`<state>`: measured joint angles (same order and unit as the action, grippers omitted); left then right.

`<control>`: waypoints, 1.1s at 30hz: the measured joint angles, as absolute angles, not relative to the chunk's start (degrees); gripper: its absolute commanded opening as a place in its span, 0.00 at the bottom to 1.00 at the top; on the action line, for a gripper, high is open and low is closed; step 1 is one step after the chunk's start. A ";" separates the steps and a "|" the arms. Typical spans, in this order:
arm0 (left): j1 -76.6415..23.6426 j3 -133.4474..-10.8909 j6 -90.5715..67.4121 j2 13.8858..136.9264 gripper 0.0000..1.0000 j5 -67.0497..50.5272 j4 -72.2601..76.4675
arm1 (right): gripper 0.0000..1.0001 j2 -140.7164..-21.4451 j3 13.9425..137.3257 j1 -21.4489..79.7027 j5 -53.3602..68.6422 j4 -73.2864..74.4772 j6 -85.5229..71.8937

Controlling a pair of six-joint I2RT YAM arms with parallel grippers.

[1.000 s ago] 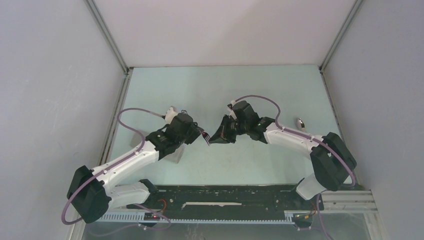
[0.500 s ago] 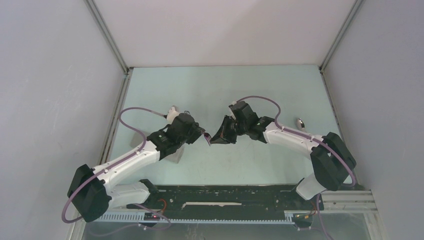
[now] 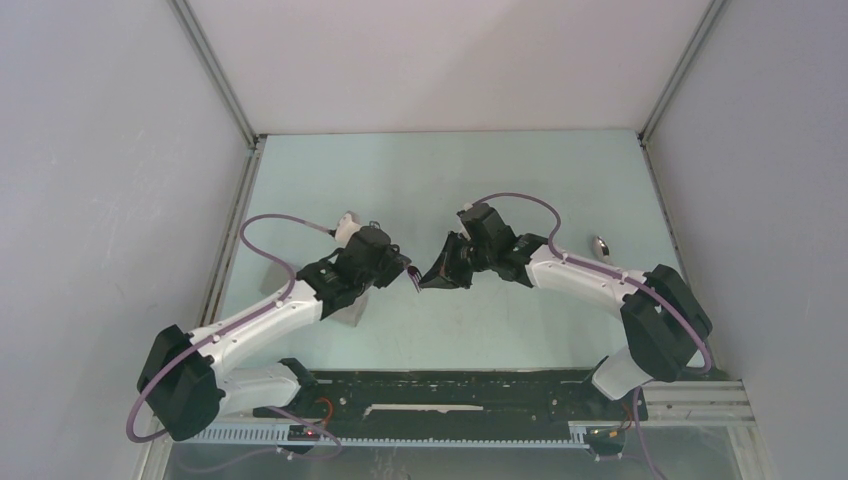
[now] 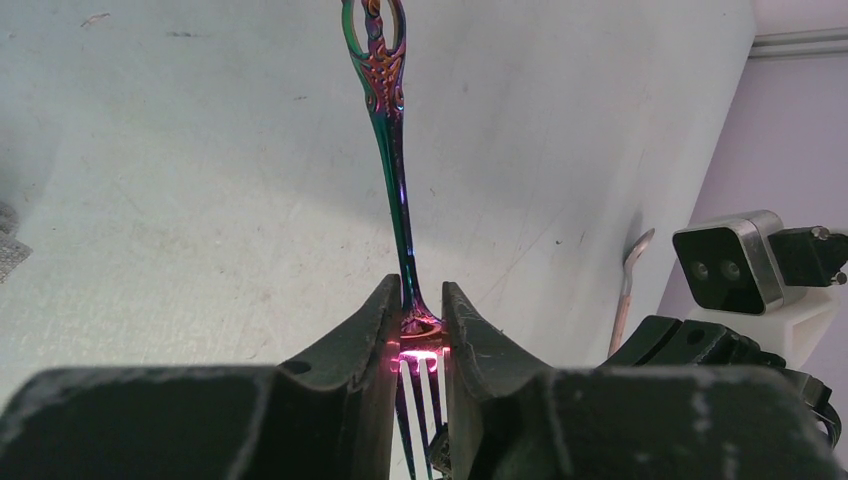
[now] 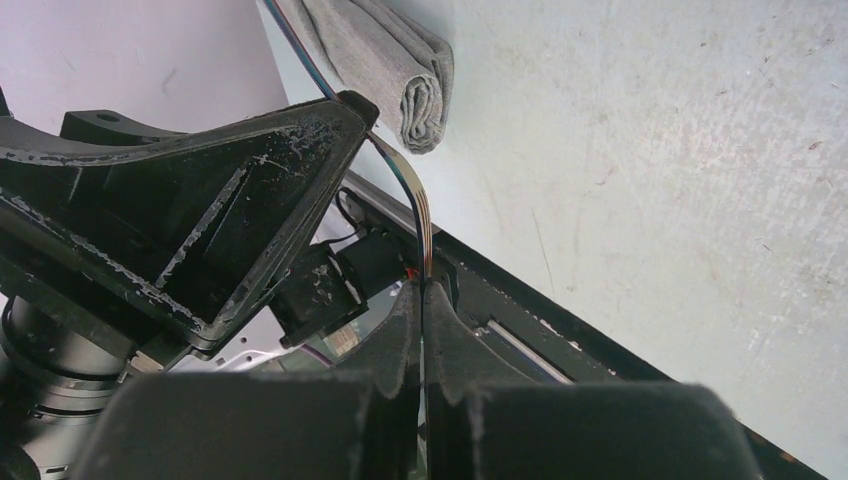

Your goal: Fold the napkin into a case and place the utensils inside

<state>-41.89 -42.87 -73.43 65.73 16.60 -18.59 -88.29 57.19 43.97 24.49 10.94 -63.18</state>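
Between the two arms, clear of the table (image 3: 450,180), we find the fork (image 4: 404,200). It is thin metal with an oily sheen of green, purple and pink, and its slim handle is worked into ornate loops near the end. The left gripper (image 4: 420,305) is clamped on its neck, the scuffed black fingers (image 4: 365,340) pressing from both sides, with a pink glow where metal meets them. The tines run down between those fingers and out of the left wrist view, and the handle's tip is cut off at the top edge. In the right wrist view we follow the curved tines to the right gripper (image 5: 422,300), whose fingers are closed together on their tips. The pinch point itself is dark and hard to read.

Beyond the left gripper the napkin (image 5: 405,70) lies on the table. It is soft grey woven cloth, folded narrow, with a layered, rolled-looking end. Its far part is cut off, and from above the left arm covers most of it.

The spoon (image 3: 601,246) lies well to the right, past the right arm. From above we make out only a small pale glint. The table is pale mint, matt, scuffed and speckled.
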 measured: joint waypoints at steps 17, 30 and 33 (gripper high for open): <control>-41.89 -42.87 -73.43 66.06 0.19 17.39 -18.55 | 0.00 -88.16 57.19 44.05 24.45 10.94 -63.37; -41.74 -42.87 -74.46 66.06 0.00 16.99 -18.37 | 0.34 -88.16 57.19 44.27 24.32 11.27 -62.54; -40.42 -42.85 -75.90 64.60 0.00 14.85 -20.53 | 0.54 -87.00 57.19 43.40 25.87 12.19 -59.81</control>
